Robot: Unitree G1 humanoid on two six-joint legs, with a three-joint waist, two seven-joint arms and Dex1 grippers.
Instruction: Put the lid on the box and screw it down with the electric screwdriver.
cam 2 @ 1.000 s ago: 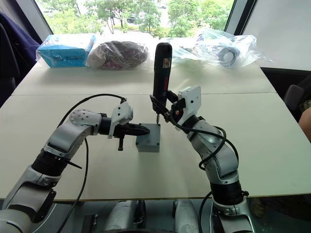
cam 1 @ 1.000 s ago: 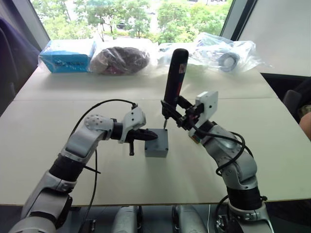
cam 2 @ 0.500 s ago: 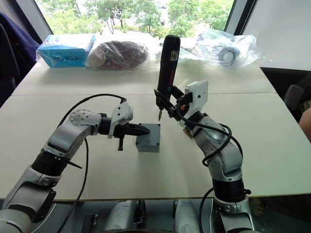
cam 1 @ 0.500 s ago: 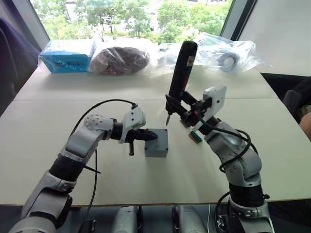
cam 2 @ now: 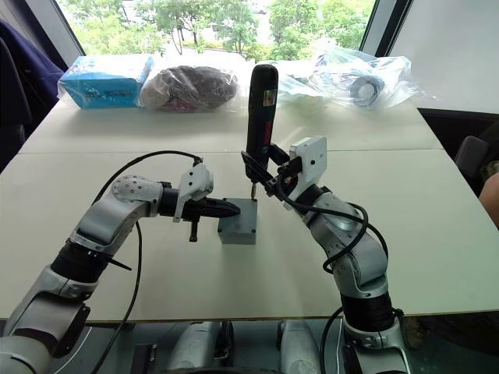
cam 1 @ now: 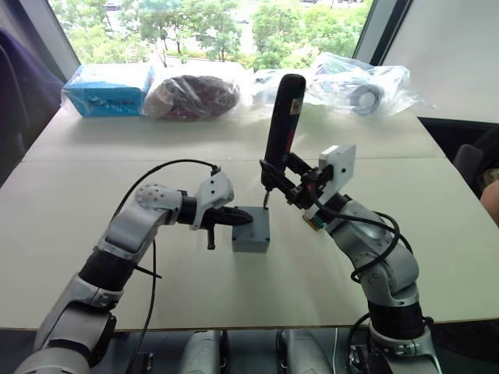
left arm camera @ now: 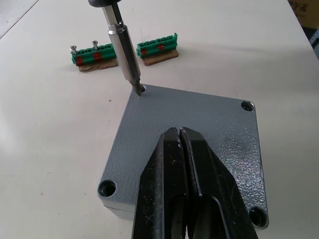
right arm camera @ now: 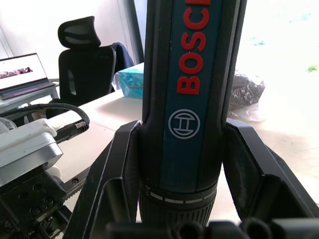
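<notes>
Pale table (cam 1: 93, 187) by a window carried the work; a blue carton (cam 1: 107, 88) and bagged items lay along the far edge, well clear of the arms.

Left eye view: the box (cam 1: 251, 230) sat mid-table with the lid (cam 1: 253, 216) already seated on top. Left gripper (cam 1: 234, 219) reached in from the side and rested its tips on the lid, probably to stop the box turning under torque. Right gripper (cam 1: 284, 178) held the screwdriver (cam 1: 280, 132) near upright, bit down at the lid's far corner.

Right eye view: same arrangement; the tool leaned slightly, its bit over the corner nearest the right arm.

Left wrist view: the fingers (left arm camera: 172, 174) were pressed together, holding nothing, flat on the lid. The bit (left arm camera: 124, 55) met one corner hole; the other three holes looked empty. Two green blocks (left arm camera: 124, 50) lay just beyond, one carrying spare screws, handy for reloading.

Right wrist view: both jaws clamped the screwdriver's barrel low down, which should keep the bit steady.

Judgement: first screw in progress, three remaining.
</notes>
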